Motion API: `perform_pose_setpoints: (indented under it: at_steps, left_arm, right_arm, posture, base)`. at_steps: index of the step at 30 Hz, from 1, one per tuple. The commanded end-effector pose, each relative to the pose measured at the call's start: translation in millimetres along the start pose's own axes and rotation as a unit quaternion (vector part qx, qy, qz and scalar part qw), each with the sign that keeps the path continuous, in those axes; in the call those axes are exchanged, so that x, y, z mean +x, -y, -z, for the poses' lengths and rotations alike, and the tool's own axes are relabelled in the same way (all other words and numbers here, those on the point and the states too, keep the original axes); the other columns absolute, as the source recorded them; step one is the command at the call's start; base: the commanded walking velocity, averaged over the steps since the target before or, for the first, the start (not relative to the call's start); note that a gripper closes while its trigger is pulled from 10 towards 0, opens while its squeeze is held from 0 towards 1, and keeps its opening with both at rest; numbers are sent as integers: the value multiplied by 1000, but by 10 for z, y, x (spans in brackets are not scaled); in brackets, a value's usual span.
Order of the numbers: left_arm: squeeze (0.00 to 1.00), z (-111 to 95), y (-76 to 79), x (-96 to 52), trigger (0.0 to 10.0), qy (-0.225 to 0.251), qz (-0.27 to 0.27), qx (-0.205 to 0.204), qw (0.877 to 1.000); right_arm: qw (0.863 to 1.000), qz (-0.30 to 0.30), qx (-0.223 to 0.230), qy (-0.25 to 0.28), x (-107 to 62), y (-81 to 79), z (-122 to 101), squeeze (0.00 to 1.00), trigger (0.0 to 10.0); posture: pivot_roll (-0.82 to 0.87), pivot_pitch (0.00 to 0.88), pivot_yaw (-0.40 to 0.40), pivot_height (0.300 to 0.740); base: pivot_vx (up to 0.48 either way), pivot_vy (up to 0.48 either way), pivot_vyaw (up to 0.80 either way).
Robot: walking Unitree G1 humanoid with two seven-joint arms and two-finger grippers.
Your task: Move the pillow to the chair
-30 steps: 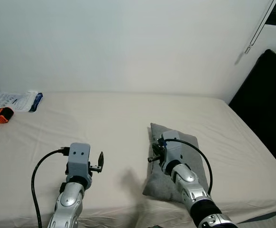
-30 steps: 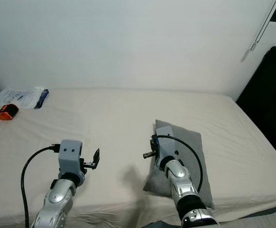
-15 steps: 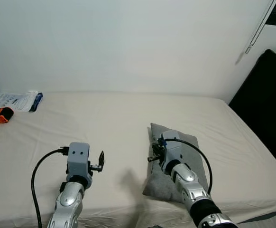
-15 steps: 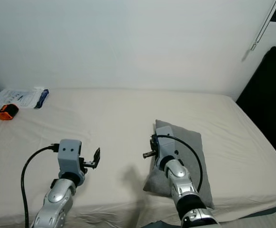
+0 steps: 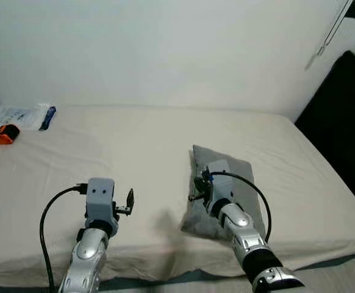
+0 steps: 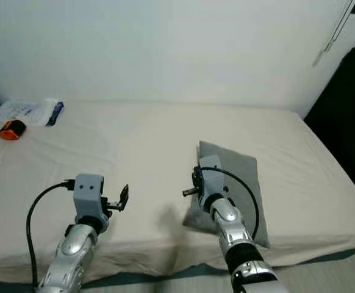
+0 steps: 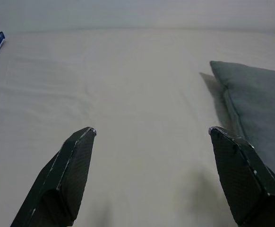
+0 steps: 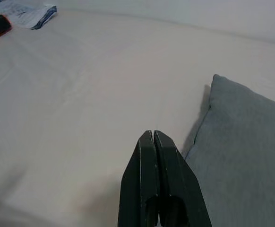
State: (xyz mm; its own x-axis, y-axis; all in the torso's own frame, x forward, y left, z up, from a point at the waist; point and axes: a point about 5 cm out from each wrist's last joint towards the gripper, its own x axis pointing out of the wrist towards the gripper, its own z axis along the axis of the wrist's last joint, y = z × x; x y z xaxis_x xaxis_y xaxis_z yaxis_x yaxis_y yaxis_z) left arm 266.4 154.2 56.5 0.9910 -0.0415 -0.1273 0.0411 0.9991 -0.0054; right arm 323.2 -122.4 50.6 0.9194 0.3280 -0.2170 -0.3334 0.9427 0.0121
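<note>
While the grey pillow [image 5: 226, 189] lies flat on the bed [image 5: 135, 146], near its front edge and toward the robot's right, its long axis is seen to run away from the robot. The right gripper [image 8: 158, 142], fingers pressed together on nothing, is held at the pillow's left edge (the nearer arm, judged best placed). The left gripper [image 7: 151, 135], fingers spread wide, is kept over bare sheet, with the pillow off to its right.
</note>
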Motion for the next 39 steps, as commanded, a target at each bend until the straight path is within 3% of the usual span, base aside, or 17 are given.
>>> perform_pose_setpoints:
  at_steps: [1,7,16,31,39]
  left_arm:
    - [0,-13,21,-1,10000,3,4,-3,1000]
    - [0,-13,2,-5,10000,2,6,2,1000]
    - [0,-12,-15,-8,10000,-4,18,16,1000]
    - [0,-31,95,-5,10000,-4,57,15,998]
    - [0,38,96,-21,10000,-23,46,23,998]
  right_arm:
    - [1000,6,12,-3,-17,14,31,0,10000]
    - [1000,8,16,-1,-14,-5,36,0,10000]
    - [1000,15,26,-2,-35,-20,76,0,10000]
    - [999,26,34,-2,-65,7,104,0,10000]
    - [999,26,33,-3,-69,20,104,0,10000]
  posture:
    - [57,0,-111,740]
    - [61,0,-100,740]
    - [64,0,-77,740]
    - [61,0,-74,740]
    - [61,0,-82,740]
  base:
    - [-420,0,0]
    - [-359,0,0]
    - [0,0,0]
    - [0,0,0]
    - [0,0,0]
